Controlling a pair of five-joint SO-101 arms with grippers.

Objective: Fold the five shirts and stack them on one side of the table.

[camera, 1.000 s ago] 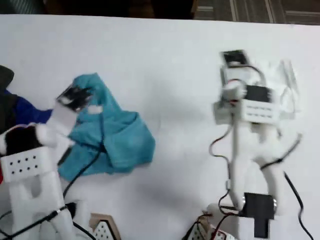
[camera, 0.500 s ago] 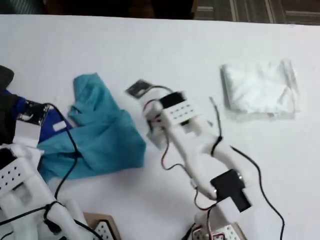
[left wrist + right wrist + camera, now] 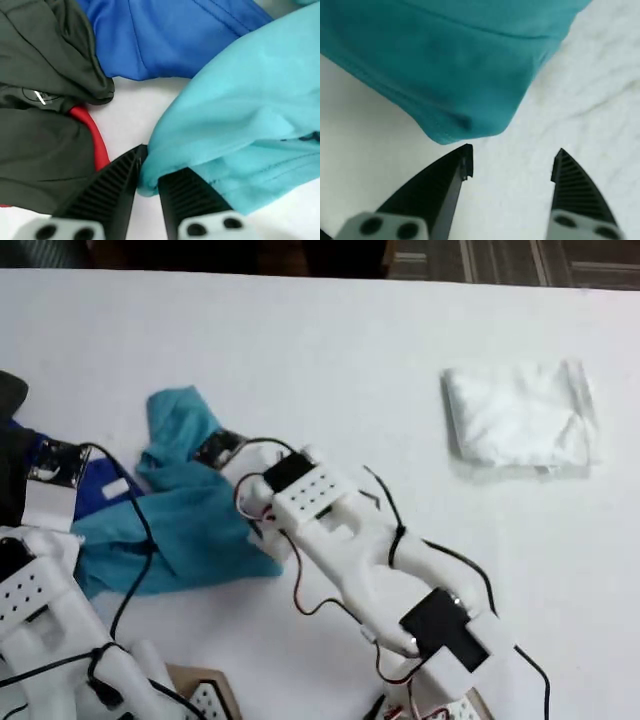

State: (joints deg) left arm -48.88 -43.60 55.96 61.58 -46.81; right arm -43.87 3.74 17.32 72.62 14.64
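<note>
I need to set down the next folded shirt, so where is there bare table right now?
Bare table runs along the far edge, and between the teal shirt and the folded white shirt. The near corner in front of that shirt, beside the right arm, is free too. Crowded: the left side, with the blue shirt, black shirt and left arm.

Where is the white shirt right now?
In the high view, the white shirt lies alone on the right side of the table, well away from the teal shirt.
</note>
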